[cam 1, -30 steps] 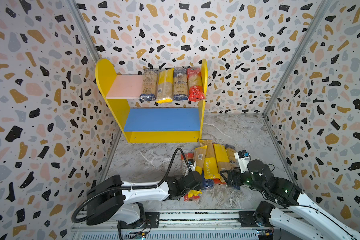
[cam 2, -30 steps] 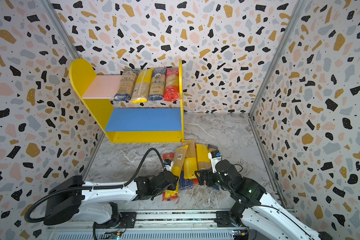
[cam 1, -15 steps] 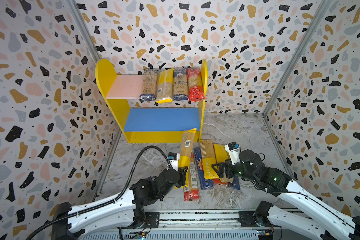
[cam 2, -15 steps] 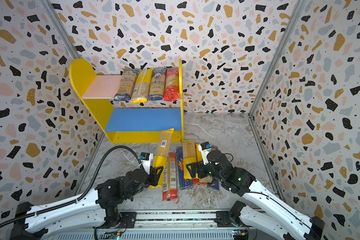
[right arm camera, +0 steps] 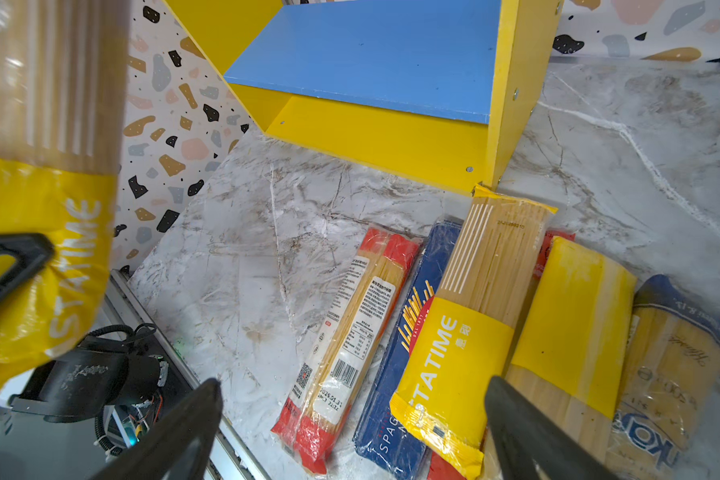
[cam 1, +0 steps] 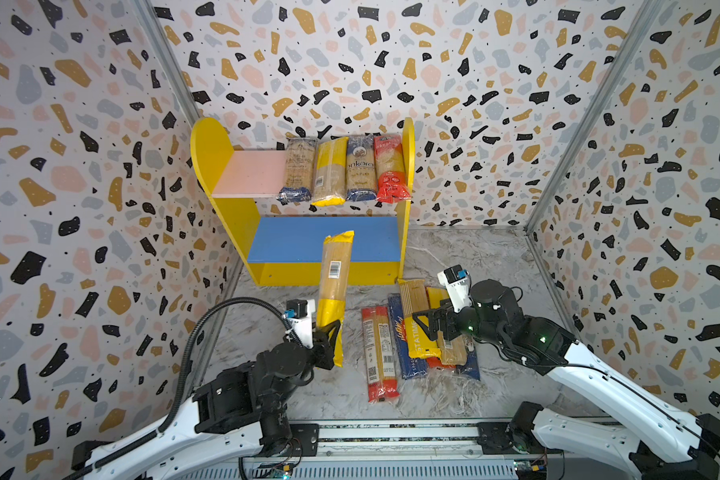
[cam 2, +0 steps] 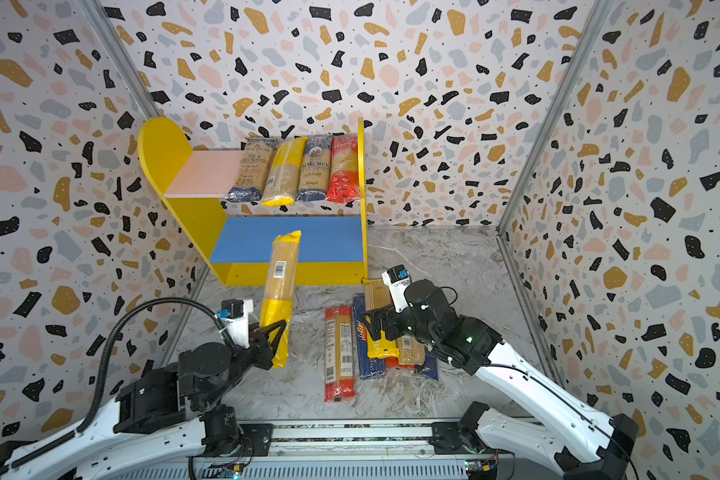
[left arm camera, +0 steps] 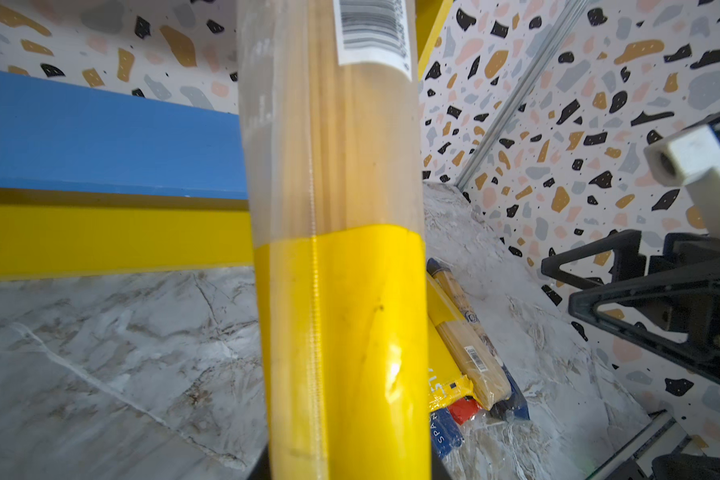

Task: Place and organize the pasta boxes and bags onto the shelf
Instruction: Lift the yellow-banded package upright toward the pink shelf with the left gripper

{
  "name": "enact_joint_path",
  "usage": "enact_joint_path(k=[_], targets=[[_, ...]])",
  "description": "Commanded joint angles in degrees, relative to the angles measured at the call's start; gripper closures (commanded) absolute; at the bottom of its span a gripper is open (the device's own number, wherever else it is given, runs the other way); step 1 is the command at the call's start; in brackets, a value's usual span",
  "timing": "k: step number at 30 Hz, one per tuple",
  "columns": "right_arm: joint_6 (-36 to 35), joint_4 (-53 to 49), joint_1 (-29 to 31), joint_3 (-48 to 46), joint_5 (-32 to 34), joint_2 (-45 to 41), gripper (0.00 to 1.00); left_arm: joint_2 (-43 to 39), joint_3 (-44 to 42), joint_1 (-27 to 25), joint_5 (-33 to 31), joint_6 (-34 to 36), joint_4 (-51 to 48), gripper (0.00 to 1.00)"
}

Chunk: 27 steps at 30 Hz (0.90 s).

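- Carrying step: left claw (cam 1: 329, 333) grips yellow pack (cam 1: 335, 274) low, tip up toward the blue board (cam 1: 375, 243)
- Right claw (cam 1: 432, 327) wide, empty, over the pile (cam 1: 381, 349)
- Next: level it, slide onto shelf (cam 1: 213, 149)

Pasta packs (right arm camera: 454, 353) lie flat beside the shelf (right arm camera: 371, 137).

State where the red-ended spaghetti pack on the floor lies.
In both top views the red-ended pack lies on the floor, just left of the dark blue box, before the shelf.
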Motion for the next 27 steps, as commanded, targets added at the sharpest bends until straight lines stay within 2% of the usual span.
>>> enact_joint_path(k=[1,9,15,24,27], targets=[[-2.2,-0.7,0.2,3.4,0.2,0.5,0.01,-2.5,6.1,0.3,-5.9,3.6,4.8,1.0],[-4.0,-1.1,0.2,7.3,0.2,2.2,0.01,0.6,16.9,0.3,-13.1,6.6,-0.6,1.0],[-5.3,-0.7,0.2,9.4,0.3,3.2,0.01,8.4,29.4,0.3,-21.5,9.7,-5.7,1.0],[-7.8,1.7,0.1,11.7,0.3,4.5,0.01,23.3,48.9,0.3,-31.1,21.2,-6.6,1.0],[-8.5,2.2,0.0,12.4,0.3,4.4,0.01,27.2,53.8,0.3,-32.4,25.5,-4.7,1.0]])
